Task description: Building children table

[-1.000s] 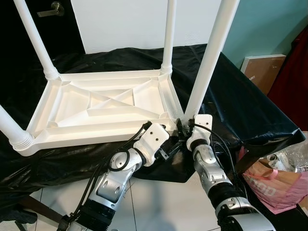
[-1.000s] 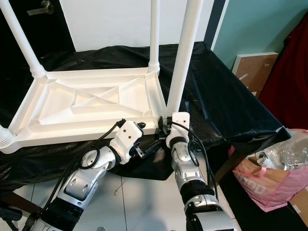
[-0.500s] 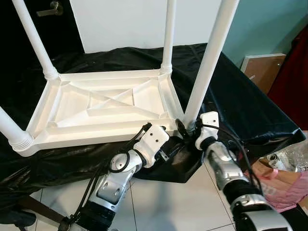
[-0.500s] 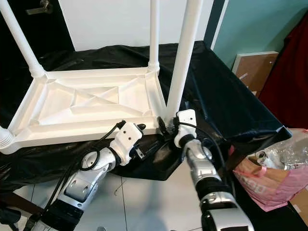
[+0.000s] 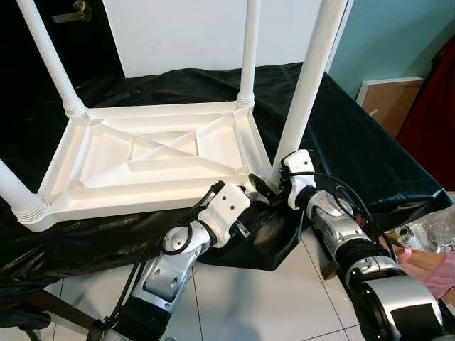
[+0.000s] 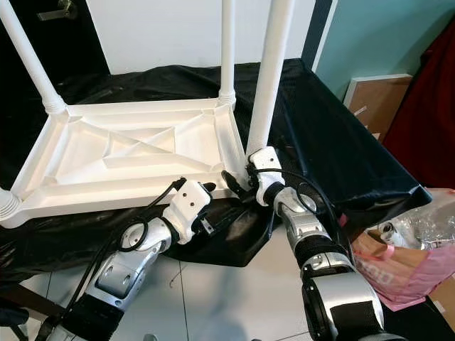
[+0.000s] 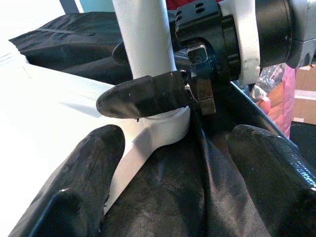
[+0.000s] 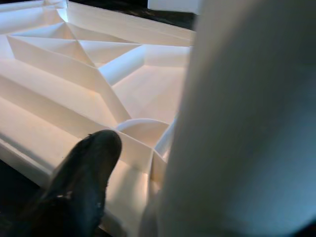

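Note:
The white plastic children's table (image 5: pixel 106 192) lies upside down on a black-draped surface (image 5: pixel 334 142), its legs pointing up. At the near right corner my right gripper (image 5: pixel 266 188) is open around the base of the near right leg (image 5: pixel 309 78). One finger (image 7: pixel 143 94) crosses in front of the leg and the other sits behind it. My left gripper (image 6: pixel 213 222) hovers just below that same corner, open, its two fingers (image 7: pixel 84 182) spread wide over the black cloth and the table's rim. The far right leg (image 5: pixel 249 50) and the far left leg (image 5: pixel 50 57) stand screwed in.
A pink bag (image 5: pixel 426 266) sits on the floor at the right. A brown board (image 5: pixel 387 99) leans on the teal wall. A dark door with a handle (image 5: pixel 75 13) is at the back left. White floor tiles (image 5: pixel 234 298) lie below the cloth's hanging edge.
My right arm swung out to the right and its gripper rose from under the corner to the leg's base. The left arm stayed put. The cloth below the corner sagged.

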`<state>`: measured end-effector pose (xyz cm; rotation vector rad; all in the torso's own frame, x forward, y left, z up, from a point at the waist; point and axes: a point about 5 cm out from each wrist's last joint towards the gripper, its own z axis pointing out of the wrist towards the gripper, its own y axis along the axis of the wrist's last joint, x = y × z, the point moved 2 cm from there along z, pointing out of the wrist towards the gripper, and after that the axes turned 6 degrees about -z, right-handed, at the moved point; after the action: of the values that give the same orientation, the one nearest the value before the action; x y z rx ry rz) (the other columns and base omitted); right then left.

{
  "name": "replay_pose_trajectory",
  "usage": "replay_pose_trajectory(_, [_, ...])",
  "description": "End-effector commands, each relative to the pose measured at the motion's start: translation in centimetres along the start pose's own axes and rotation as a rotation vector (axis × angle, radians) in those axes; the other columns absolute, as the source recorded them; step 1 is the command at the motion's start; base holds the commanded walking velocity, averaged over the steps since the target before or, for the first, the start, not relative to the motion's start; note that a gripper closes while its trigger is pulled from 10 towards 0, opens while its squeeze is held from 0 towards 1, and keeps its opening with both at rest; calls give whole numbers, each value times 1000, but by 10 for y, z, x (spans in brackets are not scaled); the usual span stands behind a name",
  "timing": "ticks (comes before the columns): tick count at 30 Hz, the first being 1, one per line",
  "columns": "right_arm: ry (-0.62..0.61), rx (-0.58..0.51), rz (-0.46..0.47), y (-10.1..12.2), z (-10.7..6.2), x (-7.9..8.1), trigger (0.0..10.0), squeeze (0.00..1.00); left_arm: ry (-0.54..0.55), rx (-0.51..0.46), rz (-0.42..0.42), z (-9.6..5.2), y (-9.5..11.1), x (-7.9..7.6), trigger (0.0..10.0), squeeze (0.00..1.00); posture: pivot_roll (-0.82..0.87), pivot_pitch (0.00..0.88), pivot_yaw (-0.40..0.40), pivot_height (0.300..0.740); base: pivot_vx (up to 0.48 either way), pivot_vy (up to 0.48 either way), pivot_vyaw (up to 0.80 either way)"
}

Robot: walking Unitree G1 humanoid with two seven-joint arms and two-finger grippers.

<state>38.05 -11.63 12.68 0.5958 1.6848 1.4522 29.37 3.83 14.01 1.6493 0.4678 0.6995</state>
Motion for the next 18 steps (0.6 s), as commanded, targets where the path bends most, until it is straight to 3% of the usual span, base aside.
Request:
replay_pose_trajectory(1, [36,42,6,-10,-3,4,0,0,35,4,10,-1,0,3,10000,0,40,44,-41,740,0,0,0])
replay_pose_trajectory(9, [-4,68,28,-18,-8,0,0,0,36,5,12,-2,0,3,10000,0,36,42,-34,740,0,0,0])
replay_pose_trajectory(10, [-7,69,38,-20,-8,1,1529,0,35,5,13,-2,0,3,10000,0,36,42,-34,740,0,0,0])
replay_pose_trajectory(11, [-9,70,44,-20,-9,1,1529,0,34,5,13,-2,0,3,10000,0,36,42,-34,740,0,0,0])
replay_pose_trajectory(12, [-14,71,50,-21,-9,1,10000,0,32,4,13,-1,1,4,10000,0,31,44,-29,740,0,0,0])
replay_pose_trajectory(17, [-44,73,82,-23,-8,3,10000,0,27,4,13,-1,1,3,10000,0,30,45,-28,740,0,0,0])
replay_pose_trajectory(18, [-97,101,78,-27,-8,2,10000,0,24,4,12,-1,1,2,10000,0,26,49,-26,740,0,0,0])
